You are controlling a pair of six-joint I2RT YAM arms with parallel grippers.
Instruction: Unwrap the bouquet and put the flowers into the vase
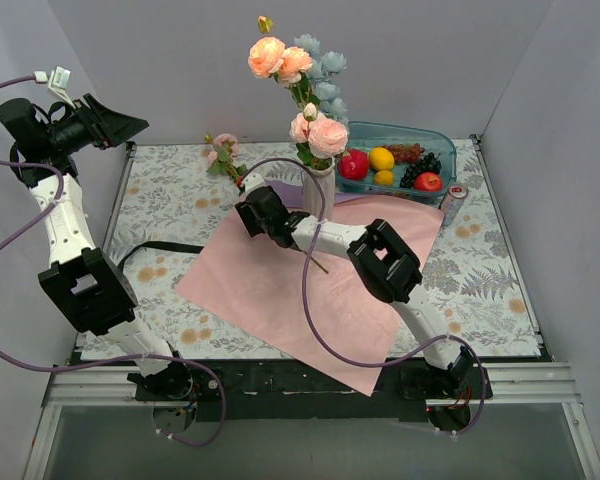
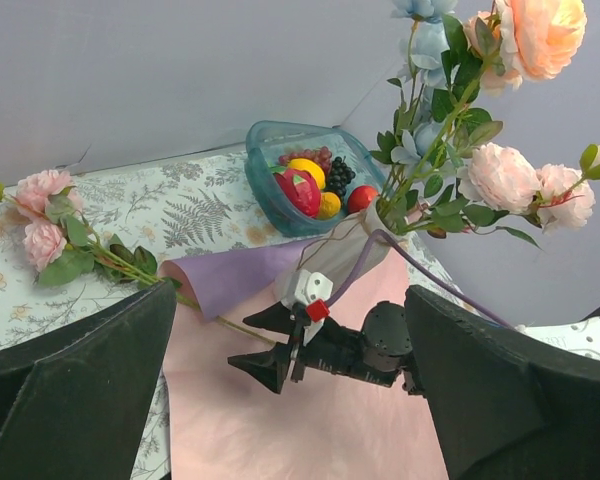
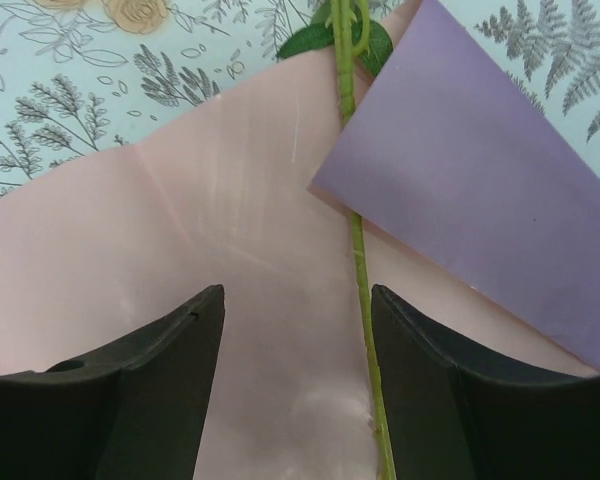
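Flower [image 1: 221, 150] lies flat, blooms far-left, stem near-right. Right gripper [image 3: 297, 292] hangs half-spread above it, empty; left gripper [image 2: 290, 290] gapes wide, empty.

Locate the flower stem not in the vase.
Top view: the loose pink rose stem lies back-left on the tablecloth, just left of the white vase, its stalk reaching the pink paper.

Plain grey walls [image 1: 430, 60] on three sides; table [image 1: 495, 345] under fern-and-flower print cloth [image 1: 480, 275]; soft even light.

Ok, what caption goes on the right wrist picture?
Open claw poised above a green stem, with pink paper and purple paper underneath.
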